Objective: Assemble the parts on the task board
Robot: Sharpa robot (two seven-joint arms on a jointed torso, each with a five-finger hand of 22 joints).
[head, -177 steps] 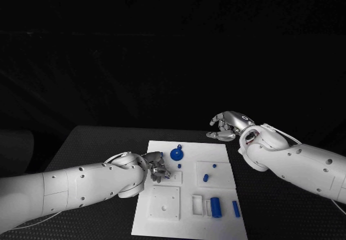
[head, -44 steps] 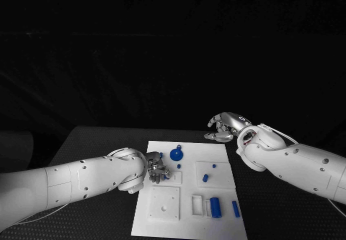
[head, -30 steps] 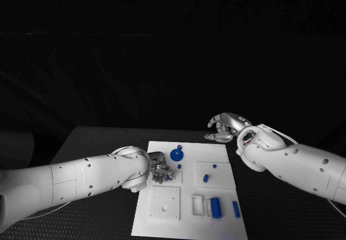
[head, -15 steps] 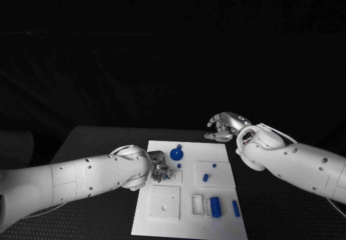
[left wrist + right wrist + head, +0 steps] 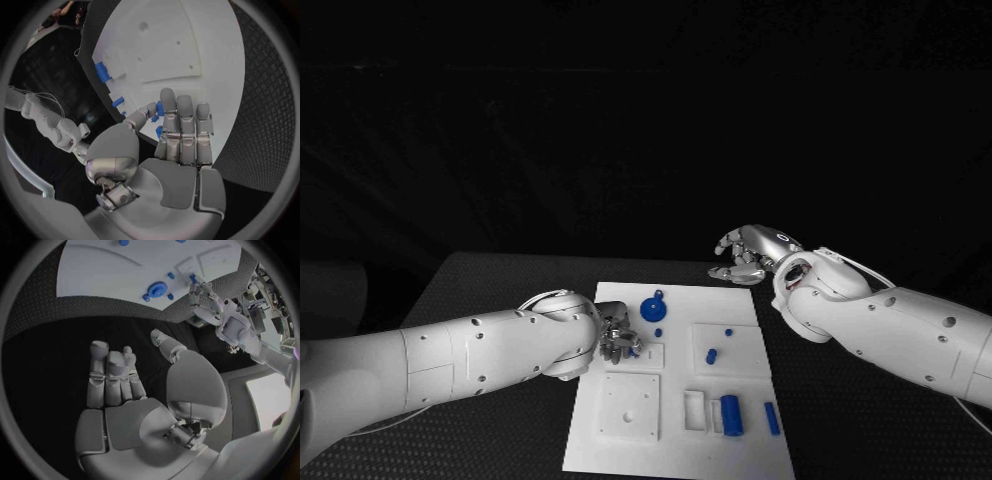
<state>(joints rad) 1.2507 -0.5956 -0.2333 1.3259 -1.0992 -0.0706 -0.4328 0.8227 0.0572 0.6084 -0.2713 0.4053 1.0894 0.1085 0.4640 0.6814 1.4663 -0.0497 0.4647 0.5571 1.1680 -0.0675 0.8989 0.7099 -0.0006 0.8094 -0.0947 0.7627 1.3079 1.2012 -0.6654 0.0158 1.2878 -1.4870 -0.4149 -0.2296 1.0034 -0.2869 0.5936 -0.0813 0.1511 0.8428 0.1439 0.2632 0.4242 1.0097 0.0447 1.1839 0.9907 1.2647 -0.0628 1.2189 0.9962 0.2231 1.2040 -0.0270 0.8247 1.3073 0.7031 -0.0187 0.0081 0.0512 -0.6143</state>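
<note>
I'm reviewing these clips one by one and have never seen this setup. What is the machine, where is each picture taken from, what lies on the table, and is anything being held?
This is a robot with two white arms, each ending in a silver hand. One picture looks down from its head; the two round ones come from cameras at its wrists.

On the black table lies the white task board, carrying small blue parts: a round blue piece near the far edge and a blue cylinder near the front.

The left hand is down at the board's left side, pinching a small blue part between thumb and fingers. The right hand hangs beyond the board's far edge, fingers curled, holding nothing.
</note>
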